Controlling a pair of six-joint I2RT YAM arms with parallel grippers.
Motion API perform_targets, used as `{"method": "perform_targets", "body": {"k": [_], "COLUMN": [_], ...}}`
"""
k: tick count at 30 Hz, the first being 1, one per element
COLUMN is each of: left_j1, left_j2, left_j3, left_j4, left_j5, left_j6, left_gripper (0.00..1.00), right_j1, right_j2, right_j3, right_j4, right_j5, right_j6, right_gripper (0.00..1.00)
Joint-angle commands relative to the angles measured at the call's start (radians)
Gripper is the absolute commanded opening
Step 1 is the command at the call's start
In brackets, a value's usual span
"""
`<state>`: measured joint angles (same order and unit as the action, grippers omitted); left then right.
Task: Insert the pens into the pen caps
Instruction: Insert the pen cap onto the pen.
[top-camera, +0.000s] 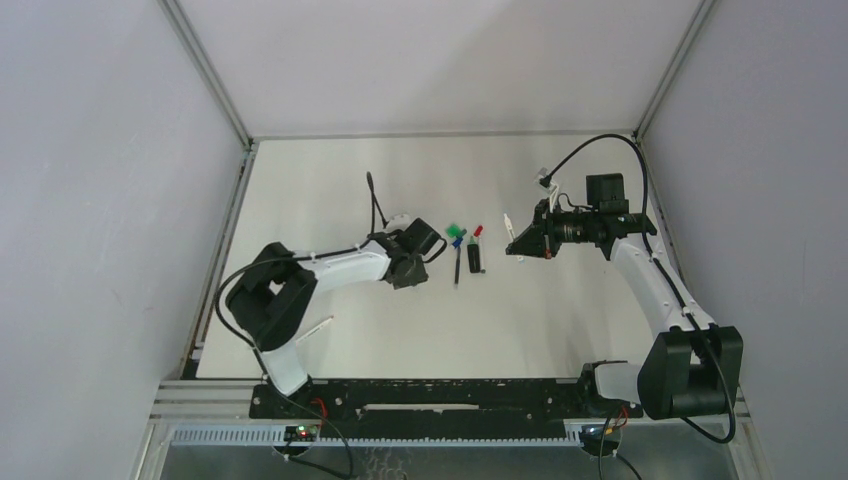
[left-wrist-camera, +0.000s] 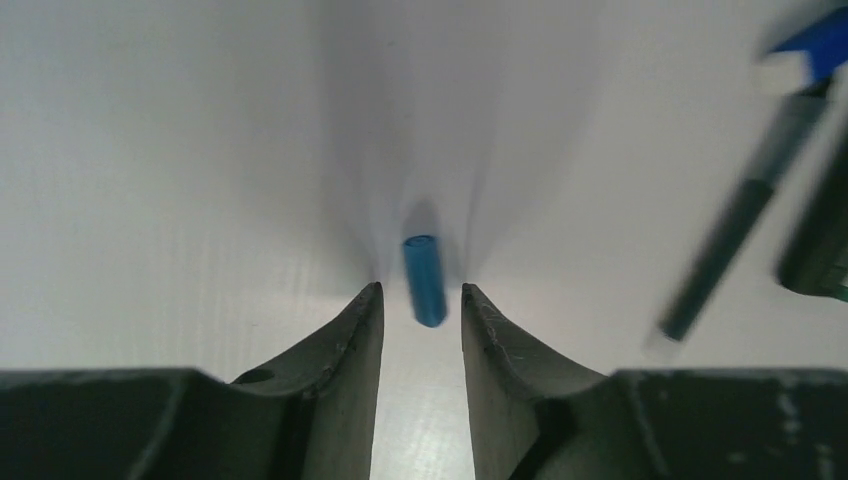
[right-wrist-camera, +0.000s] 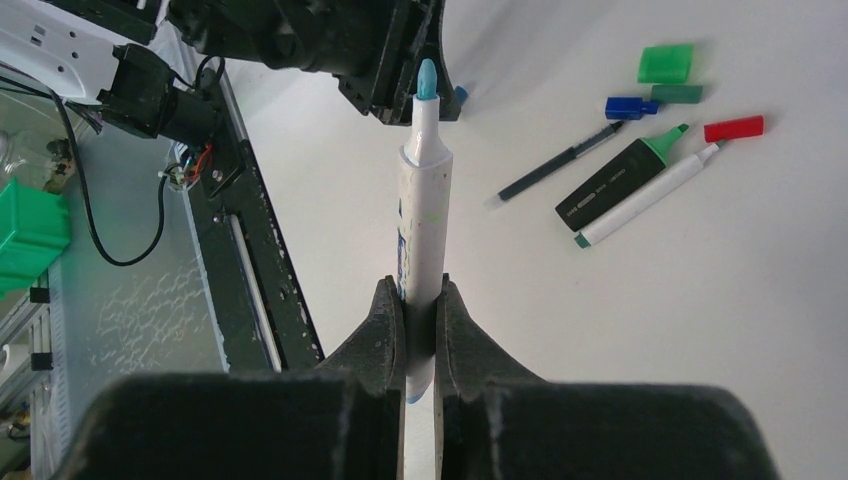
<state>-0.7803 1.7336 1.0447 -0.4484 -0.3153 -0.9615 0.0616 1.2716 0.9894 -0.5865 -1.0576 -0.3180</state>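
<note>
Top view: left gripper (top-camera: 408, 268) is hovering low over the white table (top-camera: 330, 200) beside the pens (top-camera: 466, 262). Right gripper (top-camera: 516, 246) is holding a white marker (top-camera: 509, 226).
Left wrist: jaws are standing apart, with a light blue cap (left-wrist-camera: 424, 280) lying just past their tips.
Right wrist: jaws are clamping the marker's barrel, its teal tip bare. Green cap (right-wrist-camera: 666, 62), red cap (right-wrist-camera: 733, 128) and black highlighter (right-wrist-camera: 620, 185) are lying on the table.
</note>
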Motion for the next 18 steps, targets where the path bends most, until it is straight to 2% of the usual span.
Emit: {"method": "perform_targets", "body": {"k": [1,18], "left_j1": [-0.011,-0.011], "left_j2": [0.051,0.154], "left_j3": [0.09,0.183], "left_j4": [-0.167,-0.222], "left_j5": [-0.079,-0.096], "left_j6": [-0.02,0.034], "left_gripper": [0.38,0.34], "right_j1": [0.004,0.003], "right_j2": [-0.028,-0.029], "right_j3": [0.034,0.034], "right_j4": [0.004,0.004], "right_j5": [-0.021,-0.022], "right_j6": [-0.025,-0.024], "right_gripper": [0.05,0.05]}}
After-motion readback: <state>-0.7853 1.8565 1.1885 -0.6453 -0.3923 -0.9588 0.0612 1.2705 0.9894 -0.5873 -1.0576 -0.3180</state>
